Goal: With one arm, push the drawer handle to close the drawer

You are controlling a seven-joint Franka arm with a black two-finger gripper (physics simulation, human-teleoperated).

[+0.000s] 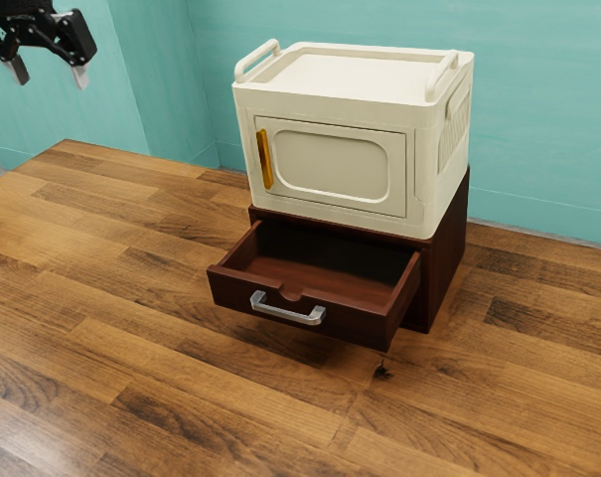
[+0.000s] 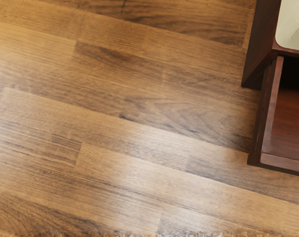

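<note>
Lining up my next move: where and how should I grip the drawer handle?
Probably mid-bar on the handle, coming from in front of the drawer, one finger above and one below: the bar runs lengthwise across the drawer's face and stands off it on two end posts.

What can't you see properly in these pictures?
- Inside the white cabinet: hidden in the exterior view by its shut door.
- The deep end of the drawer: lost in dark shadow in the exterior view.
- The rest of the drawer in the wrist view: cut off by the picture's edge.
- What the dark speck is: too small to tell in the exterior view.
</note>
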